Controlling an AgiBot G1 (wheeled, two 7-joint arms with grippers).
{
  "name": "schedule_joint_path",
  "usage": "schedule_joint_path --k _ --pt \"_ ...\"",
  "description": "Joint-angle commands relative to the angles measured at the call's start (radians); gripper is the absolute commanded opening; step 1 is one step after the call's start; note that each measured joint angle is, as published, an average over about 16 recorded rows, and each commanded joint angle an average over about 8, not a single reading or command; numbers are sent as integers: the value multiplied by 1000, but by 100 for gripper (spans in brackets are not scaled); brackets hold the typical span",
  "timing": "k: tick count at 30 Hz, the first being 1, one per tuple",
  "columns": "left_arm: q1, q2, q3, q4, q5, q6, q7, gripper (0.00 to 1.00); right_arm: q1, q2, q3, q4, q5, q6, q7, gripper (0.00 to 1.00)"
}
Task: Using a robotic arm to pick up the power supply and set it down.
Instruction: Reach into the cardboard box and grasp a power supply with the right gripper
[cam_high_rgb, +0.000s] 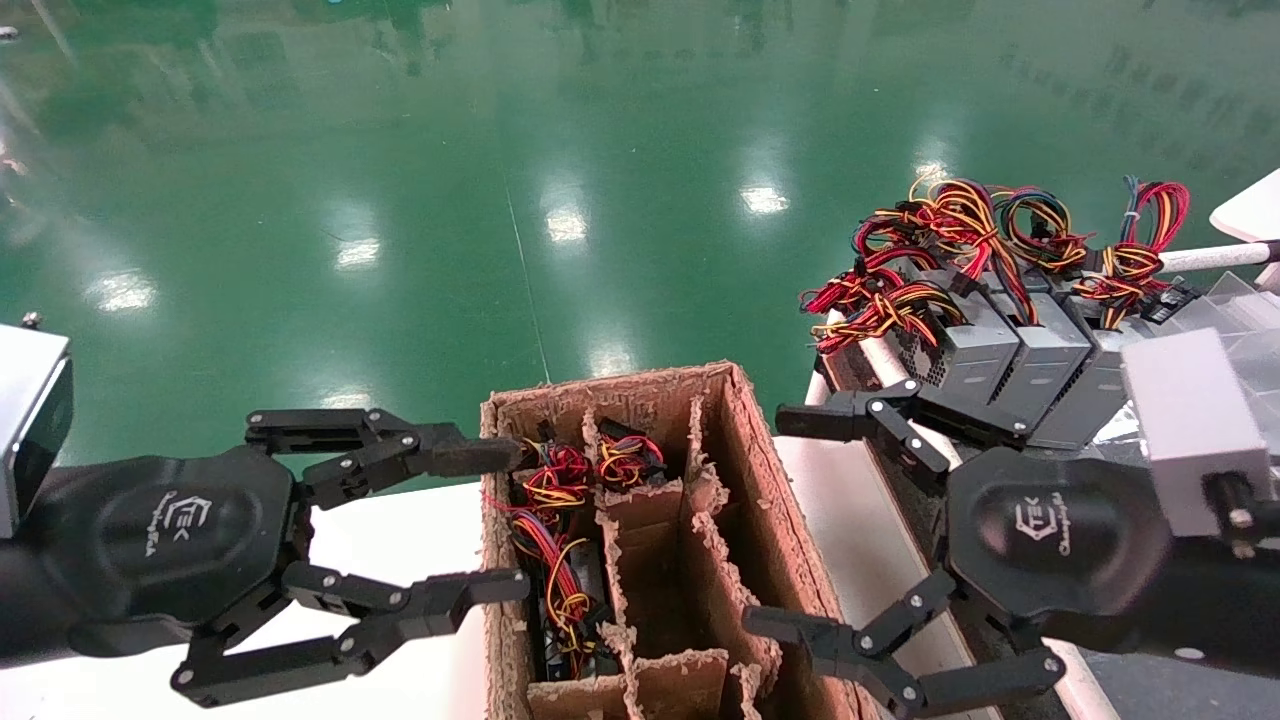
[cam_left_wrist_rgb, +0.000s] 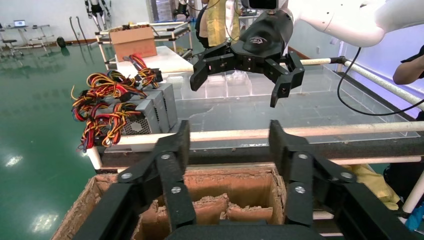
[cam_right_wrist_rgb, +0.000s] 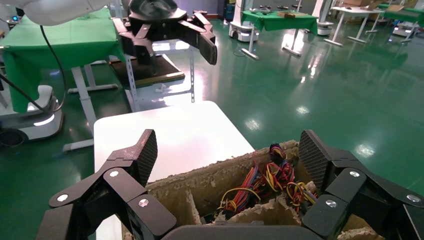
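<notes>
A torn cardboard box (cam_high_rgb: 760, 480) with dividers stands between my two grippers. Red, yellow and black wire bundles of a power supply (cam_high_rgb: 556, 560) fill its left compartments; the casing is mostly hidden. The same wires (cam_right_wrist_rgb: 270, 180) show in the right wrist view. Three grey power supplies (cam_high_rgb: 985, 350) with wire bundles stand side by side on the right-hand table, also seen as a row of power supplies (cam_left_wrist_rgb: 150, 112) from the left wrist. My left gripper (cam_high_rgb: 512, 520) is open at the box's left wall, holding nothing. My right gripper (cam_high_rgb: 775, 520) is open at its right wall, also holding nothing.
A white table (cam_high_rgb: 400, 540) carries the box. To the right runs a clear-topped table (cam_left_wrist_rgb: 280, 107) edged with a white rail (cam_left_wrist_rgb: 350, 131). Green floor (cam_high_rgb: 500, 200) lies beyond. A second cardboard box (cam_left_wrist_rgb: 132, 42) sits far back.
</notes>
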Motion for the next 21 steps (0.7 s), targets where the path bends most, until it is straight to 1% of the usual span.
schedule_joint_path --k 1,6,11,14,21 --pt "0 0 0 0 0 0 0 100 2 4 3 6 1 0 -2 100" --pt "0 0 0 0 0 0 0 100 11 -39 -29 -21 -47 36 13 100" --pt "0 0 0 1 0 0 0 100 42 -100 -92 -58 -156 97 57 100" --pt "0 0 0 1 0 0 0 100 59 -121 -119 -70 -209 121 81 100" --pt "0 0 0 1 0 0 0 100 69 -138 -137 -76 -242 138 86 100"
